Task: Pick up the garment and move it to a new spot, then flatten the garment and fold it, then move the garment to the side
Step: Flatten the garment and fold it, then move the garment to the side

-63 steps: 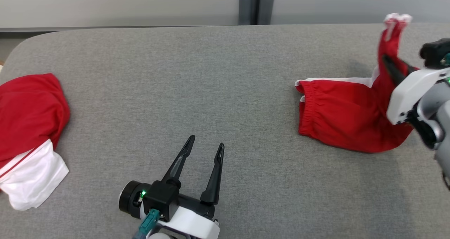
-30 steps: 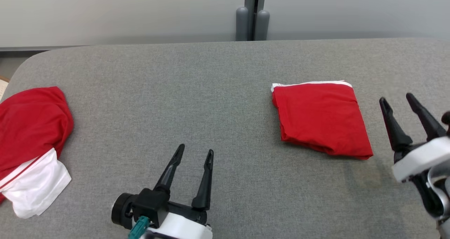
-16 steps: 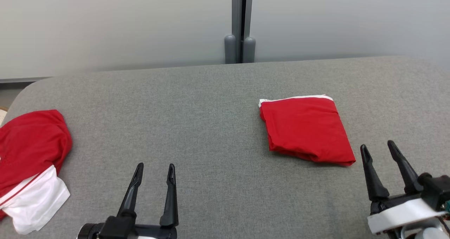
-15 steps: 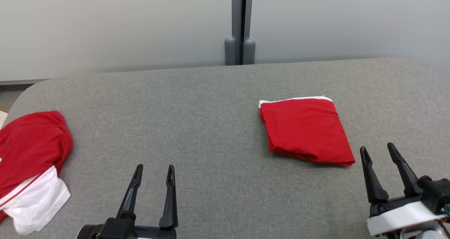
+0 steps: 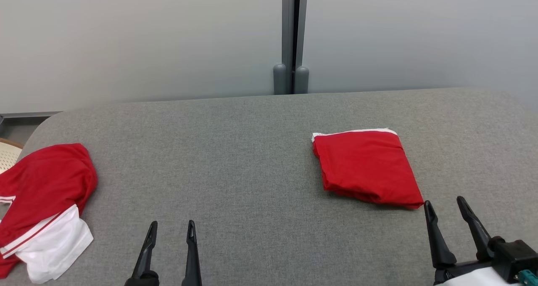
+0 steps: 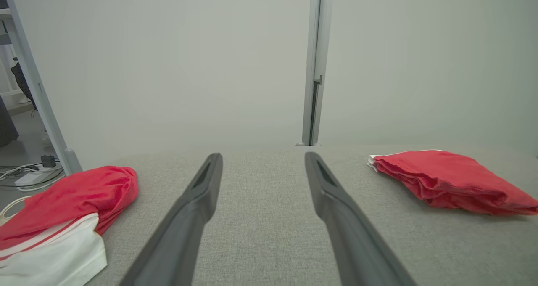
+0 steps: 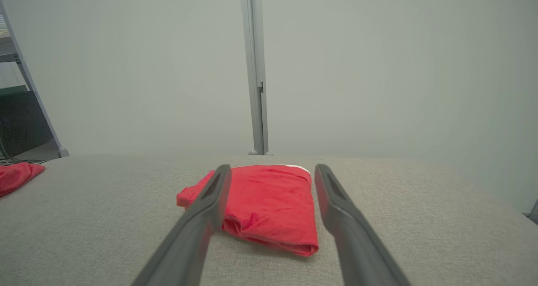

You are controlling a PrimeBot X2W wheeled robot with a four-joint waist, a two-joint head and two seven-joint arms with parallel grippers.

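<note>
Folded garment [image 5: 365, 168] lying on the table [image 5: 235, 151].
The right gripper [image 5: 443, 200], open, is no longer holding it; the left gripper [image 5: 172, 223] is hanging open too.

The garment [image 5: 366, 168] is a red piece folded into a compact, roughly rectangular packet, lying flat on the grey fabric-covered table [image 5: 235, 151]. It sits in the table's right half, closer to the far edge than to the middle and clear of the right edge. A thin white strip runs along its far side. Its left side shows stacked layers. The packet sits slightly skewed, its near right corner drawn out to a point, and the top is softly rumpled.
</note>
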